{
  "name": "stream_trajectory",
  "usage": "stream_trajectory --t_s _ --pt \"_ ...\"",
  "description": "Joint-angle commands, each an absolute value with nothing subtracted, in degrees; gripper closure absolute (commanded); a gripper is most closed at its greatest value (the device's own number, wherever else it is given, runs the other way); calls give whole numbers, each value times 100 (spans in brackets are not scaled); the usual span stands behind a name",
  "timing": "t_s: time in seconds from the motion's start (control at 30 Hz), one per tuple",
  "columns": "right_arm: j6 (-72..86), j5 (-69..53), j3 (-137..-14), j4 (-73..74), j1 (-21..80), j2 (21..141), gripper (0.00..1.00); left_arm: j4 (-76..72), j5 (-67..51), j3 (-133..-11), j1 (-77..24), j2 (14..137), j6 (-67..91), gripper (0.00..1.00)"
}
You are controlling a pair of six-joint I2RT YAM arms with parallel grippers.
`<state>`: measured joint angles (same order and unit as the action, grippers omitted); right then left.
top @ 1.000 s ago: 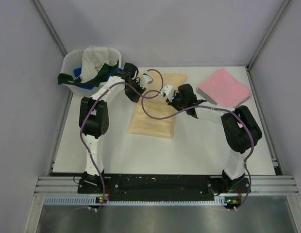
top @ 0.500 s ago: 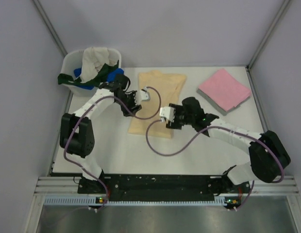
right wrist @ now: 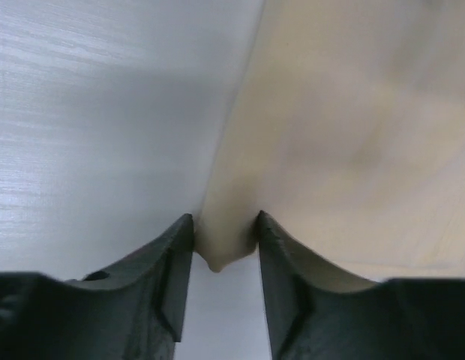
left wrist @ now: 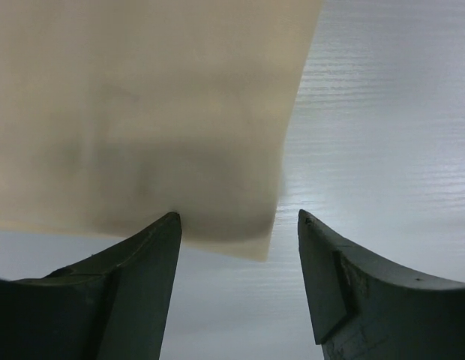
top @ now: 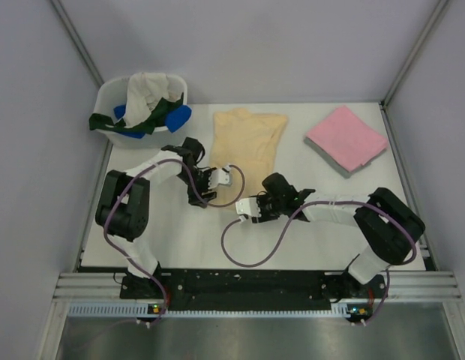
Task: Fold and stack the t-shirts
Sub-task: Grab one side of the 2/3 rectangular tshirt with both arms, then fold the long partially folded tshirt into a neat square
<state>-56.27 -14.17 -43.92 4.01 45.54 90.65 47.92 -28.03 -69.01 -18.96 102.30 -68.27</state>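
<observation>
At the far left corner the white plastic tub [top: 103, 97] holds the unfolded shirts, a cream-white one [top: 146, 86], a dark green one [top: 135, 121] and a blue one [top: 177, 118], draped over its rim. The step in hand looks like a later fold of the pale peach-yellow cloth t-shirt [top: 247, 142], which lies flat in the middle of the white worktop [top: 307, 232]. Its long axis runs from the near side toward the far edge, slightly slanted, with the broader end at the far side. Which end is the collar cannot be told. The left gripper [left wrist: 238, 219] stands spread wide over the shirt's near corner, the cloth edge lying between its fingers, with nothing pinched. The right gripper [right wrist: 223, 217] is closing on a small tuck of the peach cloth at the other near corner. The next move probably calls for the left gripper to close on its corner. Both would then lift together and carry the near edge evenly over toward the far end. At the far right the pink t-shirt [top: 345, 139] lies folded into a square, well apart, where the stack would go.
</observation>
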Motion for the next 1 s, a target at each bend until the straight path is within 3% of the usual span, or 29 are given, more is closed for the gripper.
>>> stream_trajectory --t_s 0.0,0.1,0.17,0.2,0.53,0.73,0.97 --pt "-5485 -1310 -4438 220 4632 9255 72 4737 -2848 -6680 -2065 10371 -6900 36" --pt "-5423 -1310 -4482 333 4641 9203 100 4869 -2883 -6723 -2083 10389 -6716 63" --pt "-5327 -1196 -4535 587 4649 9071 100 4956 -2848 -6750 -2083 10328 -6479 94" --pt "-5274 -1187 -4544 728 4649 8931 100 5001 -2822 -6776 -2083 10249 -6347 100" --pt "-4782 -1485 -4640 3029 5351 6453 100 6976 -3006 -6750 -2135 8615 -6065 100" --pt "-4229 -1836 -5281 4490 5686 5503 100 8700 -3435 -7749 -2276 7920 -5977 100" --pt "-3499 -1459 -5581 4202 5047 5589 100 7675 -2859 -8752 -2276 8269 -4608 100"
